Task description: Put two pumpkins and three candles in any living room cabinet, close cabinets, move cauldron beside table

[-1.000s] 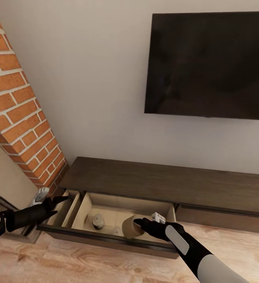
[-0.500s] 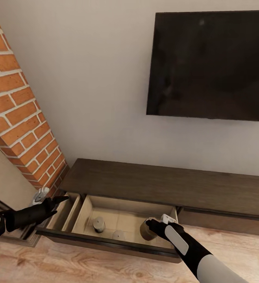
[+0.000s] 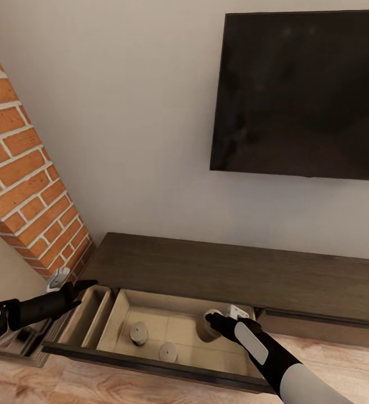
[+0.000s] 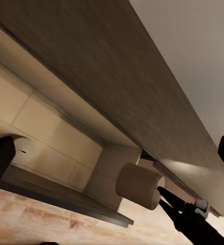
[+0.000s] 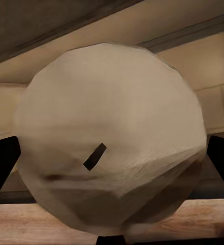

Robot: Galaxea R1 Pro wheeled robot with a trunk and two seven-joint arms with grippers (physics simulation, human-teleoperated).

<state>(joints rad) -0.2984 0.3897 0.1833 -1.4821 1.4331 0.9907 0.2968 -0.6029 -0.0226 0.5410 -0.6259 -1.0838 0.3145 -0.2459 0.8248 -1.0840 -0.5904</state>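
Observation:
The dark-brown cabinet (image 3: 207, 269) runs along the wall, its left pull-out front (image 3: 151, 365) open over a pale beige inside. Two small grey-white candles (image 3: 139, 332) (image 3: 168, 352) stand upright on the drawer floor. My right gripper (image 3: 211, 322) is shut on a third, beige candle (image 4: 140, 186), held on its side above the drawer, at its right end. Its round end with a dark wick (image 5: 95, 156) sits between my fingers (image 5: 2, 163). My left gripper (image 3: 83, 292) is open, hovering at the drawer's left end with nothing in it.
A large black TV (image 3: 302, 95) hangs on the wall above the cabinet. A red brick column (image 3: 22, 185) slants down at the left, close to my left arm. Light wooden floor (image 3: 123, 387) lies in front of the open drawer.
My right gripper has moved the beige candle a little to the right, still held up over the drawer's right part. The head view has shifted. The left arm has stayed put.

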